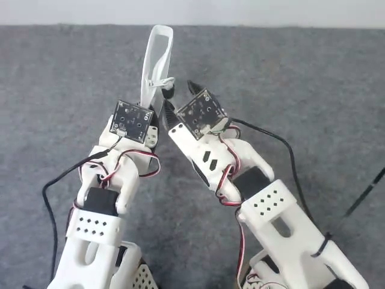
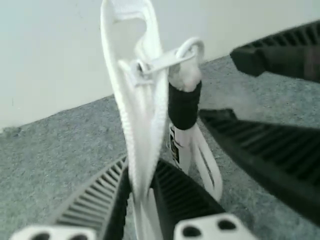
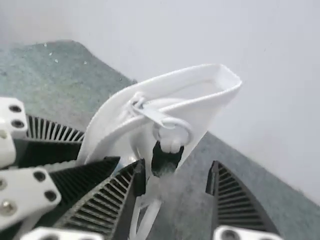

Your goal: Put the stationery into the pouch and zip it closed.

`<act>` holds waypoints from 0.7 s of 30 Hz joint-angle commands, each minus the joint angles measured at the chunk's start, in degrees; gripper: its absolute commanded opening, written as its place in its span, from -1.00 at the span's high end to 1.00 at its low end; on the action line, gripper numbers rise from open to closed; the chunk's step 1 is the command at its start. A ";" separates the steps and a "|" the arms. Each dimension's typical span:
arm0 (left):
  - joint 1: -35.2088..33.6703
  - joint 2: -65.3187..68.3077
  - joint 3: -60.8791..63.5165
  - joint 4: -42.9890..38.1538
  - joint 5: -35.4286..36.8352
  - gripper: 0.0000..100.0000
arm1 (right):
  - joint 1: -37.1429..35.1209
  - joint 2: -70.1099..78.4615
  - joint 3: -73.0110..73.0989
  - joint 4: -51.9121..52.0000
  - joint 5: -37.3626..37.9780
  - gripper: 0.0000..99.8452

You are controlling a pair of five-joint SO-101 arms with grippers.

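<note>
The pouch [image 1: 157, 54] is held upright above the grey table [image 1: 313, 72], pinched by its lower edge in the left gripper [image 2: 141, 182], whose jaws are clamped flat on the fabric. The right gripper [image 3: 176, 170] is set just beside the mouth with its jaws spread apart, nothing between them gripped. A tag [image 2: 184, 102], white with a black band, is seen hanging outside the pouch, from the zipper pull [image 2: 167, 60]. Whether any stationery is inside the pouch cannot be told.

Trouble is likely here. The pull and the tag are joined, and either one could be caught when the right jaws are closed. The pouch is gripped only along a thin edge, so a sideways push could twist it in the clamp or fold it over. A nudge from the wrong side, and the tag could be swung aside.

The count:
- One pouch is seen.
- One zipper pull is seen.
- No marker is seen; stationery, if any is inside, is hidden by the walls.
- Two arms are seen, each with one gripper.
</note>
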 commanded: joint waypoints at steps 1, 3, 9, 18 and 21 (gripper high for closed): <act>-0.53 0.00 -0.40 0.79 0.00 0.98 | 0.48 -1.01 -0.18 -4.62 0.70 0.61; -0.53 0.00 -0.40 0.79 0.00 0.98 | 0.48 1.27 -0.35 -6.29 0.70 0.61; -0.53 0.00 -0.40 0.79 0.00 0.98 | 0.66 8.04 -0.62 -13.23 0.88 0.61; -0.53 0.00 -0.40 0.70 0.00 0.98 | 1.89 12.53 -0.62 -20.09 0.70 0.61; -0.53 0.00 -0.40 0.70 0.00 0.98 | 2.95 15.52 -0.70 -24.40 0.62 0.61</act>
